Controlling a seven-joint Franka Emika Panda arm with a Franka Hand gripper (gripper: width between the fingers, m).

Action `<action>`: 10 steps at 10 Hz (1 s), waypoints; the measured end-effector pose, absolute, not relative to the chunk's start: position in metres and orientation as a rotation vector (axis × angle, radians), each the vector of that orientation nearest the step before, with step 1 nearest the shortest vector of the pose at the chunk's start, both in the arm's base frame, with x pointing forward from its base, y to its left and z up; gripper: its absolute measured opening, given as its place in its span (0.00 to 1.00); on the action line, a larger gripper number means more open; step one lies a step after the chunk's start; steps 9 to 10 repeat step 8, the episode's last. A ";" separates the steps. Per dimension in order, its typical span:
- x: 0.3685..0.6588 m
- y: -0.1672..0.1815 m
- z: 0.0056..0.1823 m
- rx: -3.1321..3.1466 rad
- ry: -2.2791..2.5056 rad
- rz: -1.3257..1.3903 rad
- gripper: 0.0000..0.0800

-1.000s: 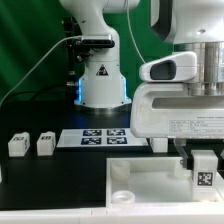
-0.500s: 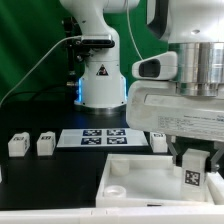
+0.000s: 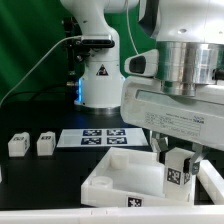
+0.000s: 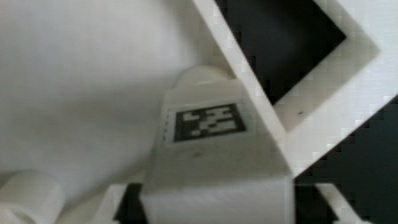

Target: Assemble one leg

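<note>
Leg's picked up and seated in the corner socket

The gripper (image 3: 178, 166) clamps a small white tagged leg (image 3: 177, 170); big white square tabletop (image 3: 125, 180) sits right underneath, socket filled.

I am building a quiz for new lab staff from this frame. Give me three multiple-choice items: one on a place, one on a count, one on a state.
1. Where is the leg that the hand holds?
A. in the white tabletop's corner socket
B. on the marker board
C. beside the robot base

2. How many loose legs stand at the exterior view's left?
A. none
B. two
C. five

3. The hand is:
A. open
B. shut on the leg
C. out of view

Key: 1 A, leg stands in the tabletop's corner socket; 2 B, a pair; 3 B, fingers flank the tagged block.
</note>
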State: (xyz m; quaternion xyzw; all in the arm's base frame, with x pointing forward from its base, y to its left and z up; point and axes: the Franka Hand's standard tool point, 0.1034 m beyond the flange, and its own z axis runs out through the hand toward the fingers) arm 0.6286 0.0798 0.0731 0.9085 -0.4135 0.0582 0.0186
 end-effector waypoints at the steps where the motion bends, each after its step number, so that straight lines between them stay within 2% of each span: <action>1: 0.629 0.080 0.073 2.822 -1.280 0.181 0.39; 3: 0.629 0.080 0.073 2.823 -1.280 0.180 0.39; 4: 0.629 0.082 0.075 2.826 -1.291 0.181 0.49; 5: 0.630 0.087 0.082 2.839 -1.310 0.185 0.72; 6: 0.631 0.092 0.089 2.849 -1.321 0.189 0.72; 7: 0.631 0.095 0.092 2.855 -1.320 0.194 0.79; 10: 0.631 0.095 0.092 2.854 -1.318 0.193 0.79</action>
